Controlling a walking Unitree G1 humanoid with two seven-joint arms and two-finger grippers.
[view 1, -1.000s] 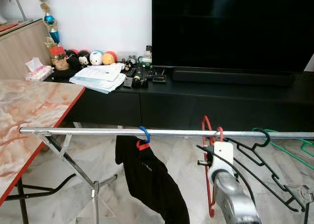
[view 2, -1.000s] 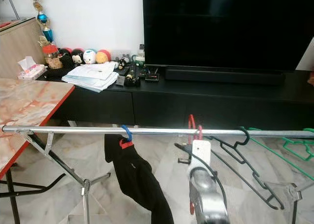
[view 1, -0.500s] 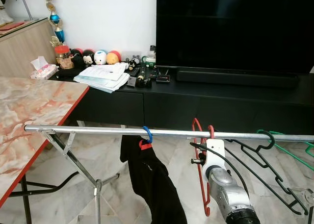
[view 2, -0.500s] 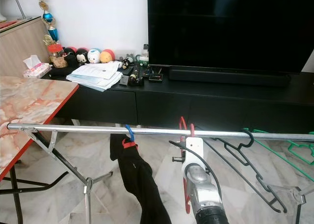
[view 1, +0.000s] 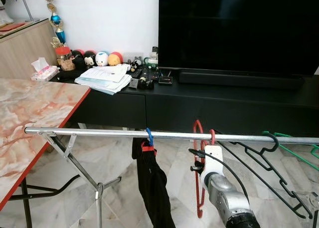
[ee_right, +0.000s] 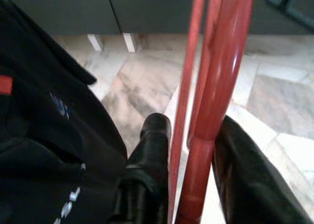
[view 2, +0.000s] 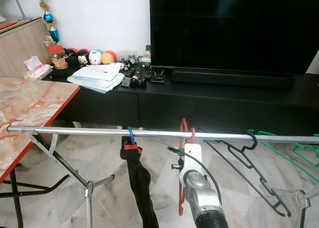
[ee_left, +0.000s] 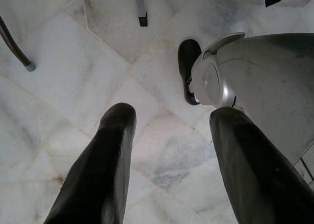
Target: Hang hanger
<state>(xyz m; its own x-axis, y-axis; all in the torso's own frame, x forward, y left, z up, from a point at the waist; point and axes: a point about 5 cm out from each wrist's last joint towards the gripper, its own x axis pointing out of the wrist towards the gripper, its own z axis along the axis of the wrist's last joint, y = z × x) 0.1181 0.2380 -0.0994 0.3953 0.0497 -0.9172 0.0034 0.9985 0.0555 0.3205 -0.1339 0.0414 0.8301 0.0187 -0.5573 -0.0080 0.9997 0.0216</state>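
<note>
The red hanger [view 1: 199,168] hung by its hook on the steel rail [view 1: 99,133], just right of a blue-hooked hanger [view 1: 149,136] carrying a black garment [view 1: 152,183]. The right arm reached forward to it, and its wrist view showed the right tool [ee_right: 189,136] with its two fingers [ee_right: 154,136] closed around the red bars. Four hangers were on the rail: blue, red, a black one [view 1: 259,158] and a green one [view 1: 296,153]. The left tool [ee_left: 171,150] hung low over the marble floor [ee_left: 64,77], fingers apart
</note>
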